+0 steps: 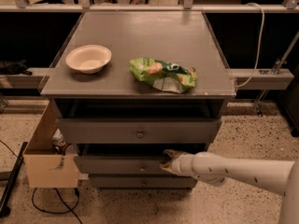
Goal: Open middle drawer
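Desk [140, 27]: one. Drawers under it: three, stacked at centre frame: top drawer [139, 130], middle drawer [117, 164], bottom drawer [140, 182]. On the desk: one white bowl [88, 59], upper left; one green snack bag [163, 73], centre. Cardboard box [46, 167]: one, lower left. Gripper [167, 161]: one, lower centre, at the middle drawer's front.

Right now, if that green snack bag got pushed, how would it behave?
The snack bag looks crumpled and flat, so probably floppy and light; it would likely slide, not roll. The gripper is down at the middle drawer, away from it.
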### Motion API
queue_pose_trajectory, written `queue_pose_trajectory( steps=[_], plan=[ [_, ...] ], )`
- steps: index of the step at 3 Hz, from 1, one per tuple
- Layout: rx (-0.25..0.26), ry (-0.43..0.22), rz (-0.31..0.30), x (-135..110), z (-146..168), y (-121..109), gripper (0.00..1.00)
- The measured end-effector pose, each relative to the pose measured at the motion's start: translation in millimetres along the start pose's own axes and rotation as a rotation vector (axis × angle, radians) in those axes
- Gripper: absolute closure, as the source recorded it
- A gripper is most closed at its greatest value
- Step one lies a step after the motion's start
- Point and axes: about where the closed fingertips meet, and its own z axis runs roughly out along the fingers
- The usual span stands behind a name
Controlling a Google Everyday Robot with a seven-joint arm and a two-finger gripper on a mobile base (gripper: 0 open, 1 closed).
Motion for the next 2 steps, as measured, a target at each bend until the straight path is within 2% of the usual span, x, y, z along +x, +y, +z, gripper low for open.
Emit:
queue_pose_trajectory(
  steps=[2],
  plan=[
    [0.0, 0.0, 0.0, 0.0, 0.0, 0.0, 0.27]
  ],
)
